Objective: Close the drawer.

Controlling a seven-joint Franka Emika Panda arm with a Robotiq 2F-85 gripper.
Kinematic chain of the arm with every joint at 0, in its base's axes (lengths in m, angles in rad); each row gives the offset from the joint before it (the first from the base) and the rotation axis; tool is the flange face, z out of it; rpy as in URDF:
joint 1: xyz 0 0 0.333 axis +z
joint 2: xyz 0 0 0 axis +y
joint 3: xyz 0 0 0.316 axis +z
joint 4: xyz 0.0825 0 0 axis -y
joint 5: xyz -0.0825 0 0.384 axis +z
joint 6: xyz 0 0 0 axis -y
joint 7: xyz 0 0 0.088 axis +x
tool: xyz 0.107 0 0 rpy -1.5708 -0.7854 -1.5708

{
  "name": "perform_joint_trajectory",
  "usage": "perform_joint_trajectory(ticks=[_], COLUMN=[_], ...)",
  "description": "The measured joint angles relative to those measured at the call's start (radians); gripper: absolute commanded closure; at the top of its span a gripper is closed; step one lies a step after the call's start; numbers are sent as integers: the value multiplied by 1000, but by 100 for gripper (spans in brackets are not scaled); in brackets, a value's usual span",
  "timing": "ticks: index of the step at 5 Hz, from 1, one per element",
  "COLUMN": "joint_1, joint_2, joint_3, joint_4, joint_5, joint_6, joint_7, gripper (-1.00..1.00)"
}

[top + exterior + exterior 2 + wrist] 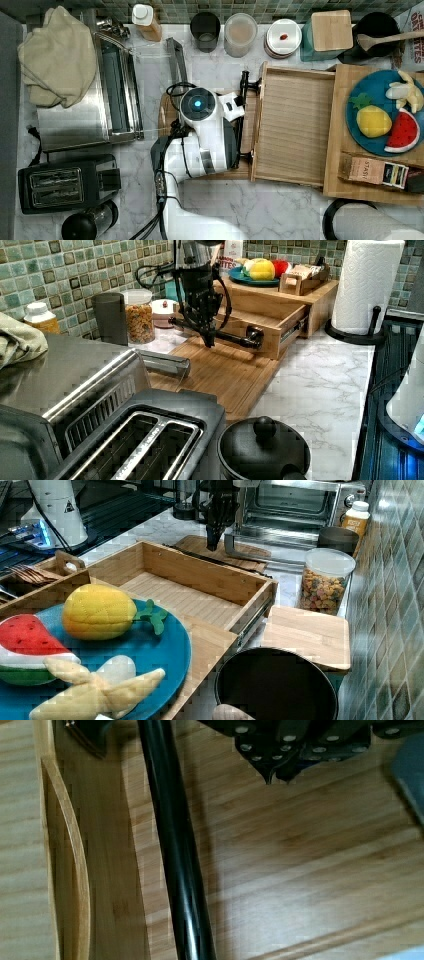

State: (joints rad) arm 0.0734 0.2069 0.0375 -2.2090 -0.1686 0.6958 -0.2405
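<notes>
The drawer (pixel 292 130) is a pale wooden tray standing pulled out from under the thick slab (pixel 340 165), with nothing inside it. A black bar handle (pixel 243 117) runs along its front wall. My gripper (pixel 209 341) points down over the brown cutting board (pixel 225 375), just on the outer side of the handle (pixel 235 340), close beside it. In the wrist view the fingertips (pixel 276 774) are pressed together with nothing between them, and the handle bar (pixel 175 850) lies beside them. From the right view the gripper (pixel 212 544) hangs beyond the drawer's front wall (pixel 200 575).
A blue plate (pixel 357 130) of toy fruit and a small box sit on the slab. Jars and canisters (pixel 240 34) line the back wall. A toaster oven (pixel 85 110), a toaster (pixel 67 182) and a paper towel roll (pixel 367 285) stand around.
</notes>
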Motion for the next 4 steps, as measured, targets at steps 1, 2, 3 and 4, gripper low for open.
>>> perform_joint_trajectory(ticks=[1,2,3,4], joint_1=[0,1,2,1], joint_2=[18,22,23,31], joint_3=[1,-2,-13,-34], joint_4=[-10,-12,-12,2], joint_5=[-9,-17,-129,-161], joint_6=[27,74,129,111], joint_7=[0,2,54,83], gripper=[100,100,100,100])
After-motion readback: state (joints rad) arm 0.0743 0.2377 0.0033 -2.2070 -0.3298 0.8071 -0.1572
